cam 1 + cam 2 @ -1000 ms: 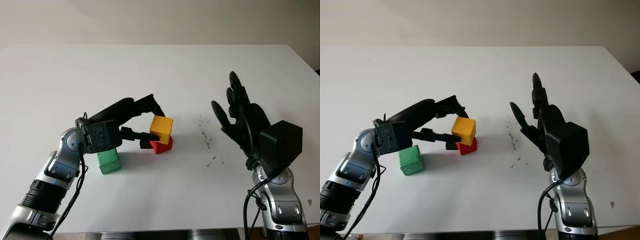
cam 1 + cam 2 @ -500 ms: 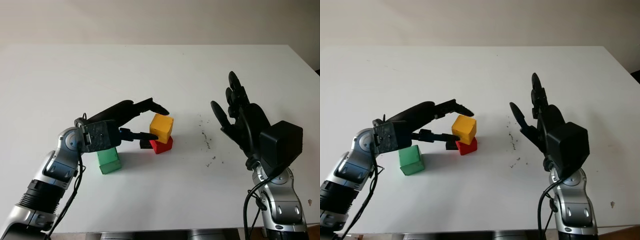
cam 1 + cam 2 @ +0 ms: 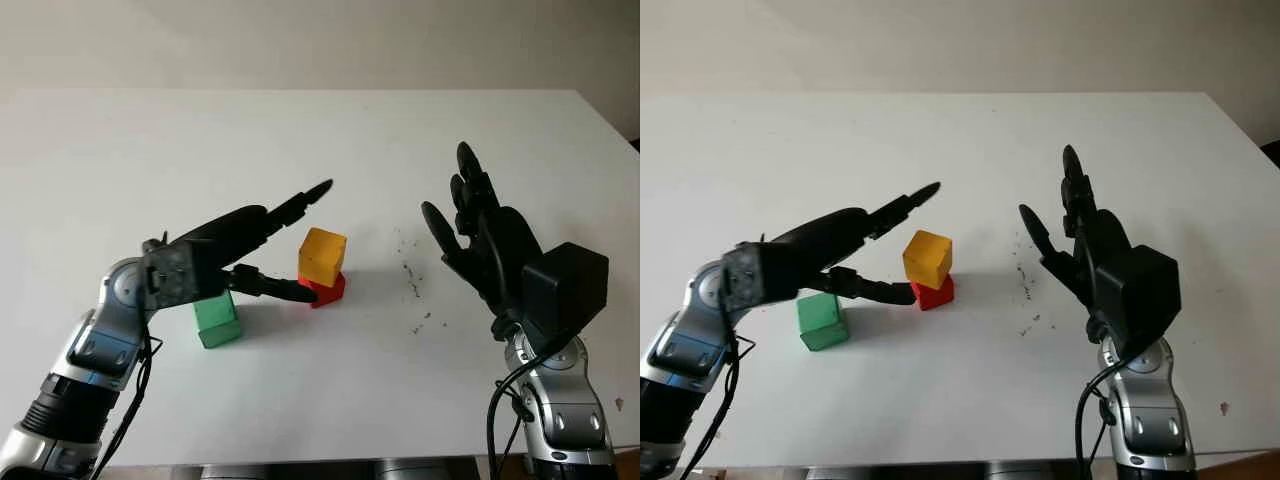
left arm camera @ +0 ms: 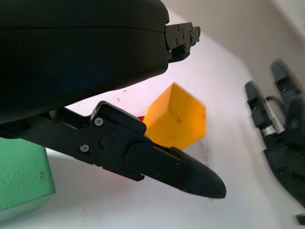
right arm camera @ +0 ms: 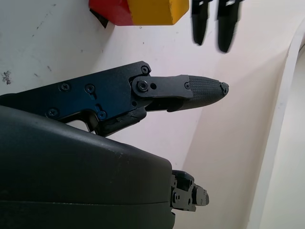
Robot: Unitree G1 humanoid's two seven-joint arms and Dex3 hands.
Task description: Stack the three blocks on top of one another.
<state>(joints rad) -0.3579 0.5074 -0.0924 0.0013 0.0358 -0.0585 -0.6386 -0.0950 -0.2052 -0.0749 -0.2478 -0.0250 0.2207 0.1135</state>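
I see the yellow wooden cube sitting atop the red wooden cube at frame centre; the green wooden cube stands apart, lower left. My left hand is released beside the stack, holding nothing. My right hand hovers open at right above the white table.

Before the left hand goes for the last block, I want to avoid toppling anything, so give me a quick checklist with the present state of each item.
1. Yellow cube block sits on the red cube block: ok, though rotated against it.
2. Left hand holds nothing: ok, open beside the stack.
3. Left hand's fingers free of the stack: cannot tell; the lower one ends right at the red block.
4. Green cube block alone on the white table, upright: ok.
5. Right hand away from the blocks: ok, open, raised at the right.
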